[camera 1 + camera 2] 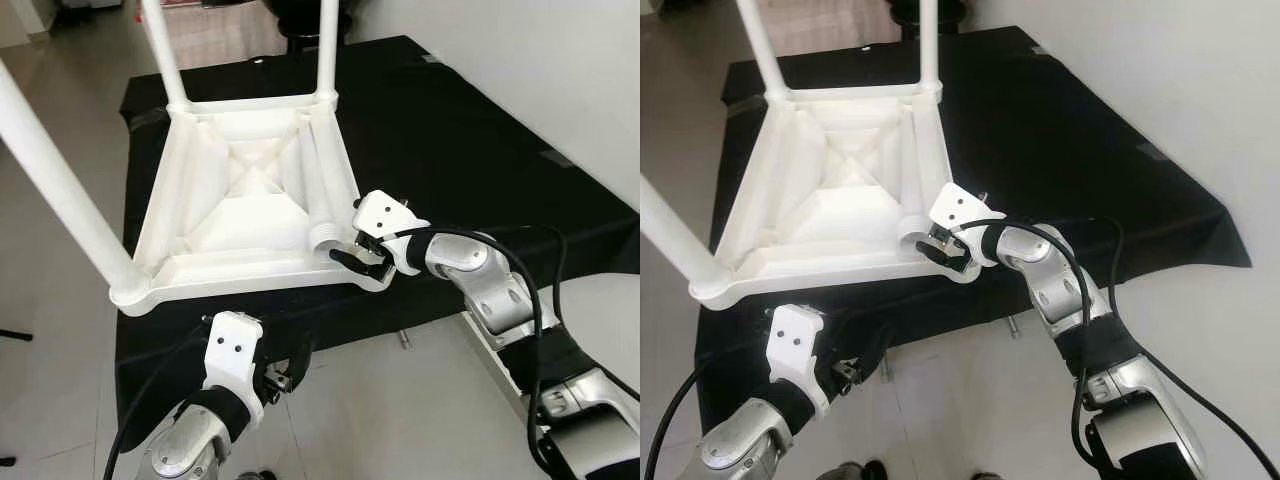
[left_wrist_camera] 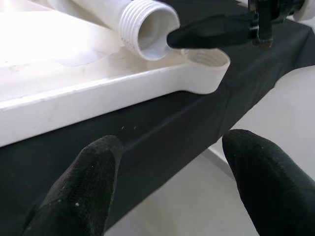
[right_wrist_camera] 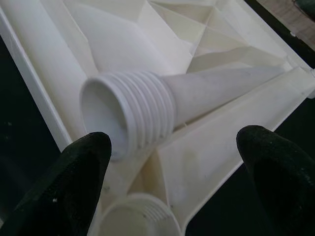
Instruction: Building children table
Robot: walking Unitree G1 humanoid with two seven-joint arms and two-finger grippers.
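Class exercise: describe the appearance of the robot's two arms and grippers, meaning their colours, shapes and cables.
Both arms are silver metal with black bands and black cables along them. Each wrist has a white blocky housing with small dark holes. The left gripper and right gripper each have two long black fingers with rounded tips.

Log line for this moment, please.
legs fitted: three | loose leg: lying in tabletop | right gripper: open at threaded end | left gripper: open, idle below

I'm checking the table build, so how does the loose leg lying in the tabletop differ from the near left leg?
The loose leg lies flat inside the upturned tabletop; the near left leg stands upright in its corner socket. The loose leg's threaded end is exposed by the right gripper; the other's is seated. Both are white tubes.
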